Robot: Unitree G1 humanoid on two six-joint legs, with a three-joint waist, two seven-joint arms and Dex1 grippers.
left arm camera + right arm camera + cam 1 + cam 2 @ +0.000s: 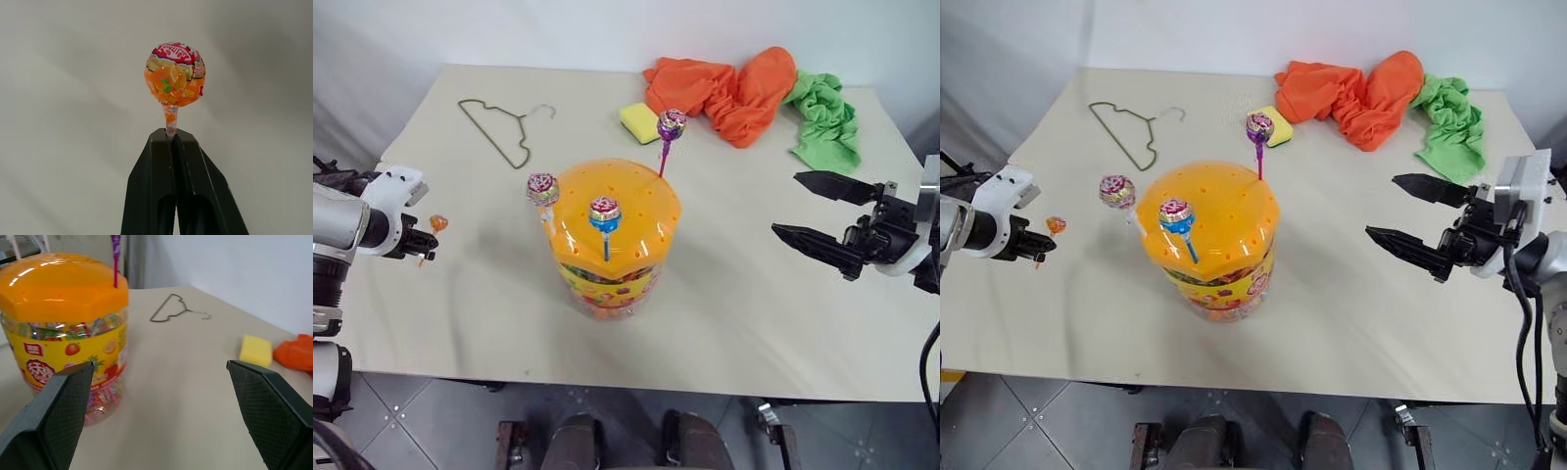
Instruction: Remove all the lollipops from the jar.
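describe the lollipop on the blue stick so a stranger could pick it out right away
Find the orange-lidded jar mid-table. Three lollipops stand in its lid; the one on the blue stick is at the front, nearest the robot. The other two have a white and a purple stick.

The left claw (pixel 171 134) pinches 1 orange lollipop (pixel 174 74) by its stick.

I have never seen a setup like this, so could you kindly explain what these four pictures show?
A two-armed humanoid robot stands at a beige table. Two pictures come from its head, two from its wrists. The left end effector is shut on an orange-wrapped lollipop; the right end effector is open. The clear plastic jar with a holed orange lid holds three lollipops on sticks. Also on the table are a wire hanger, a yellow sponge, an orange cloth and a green cloth.
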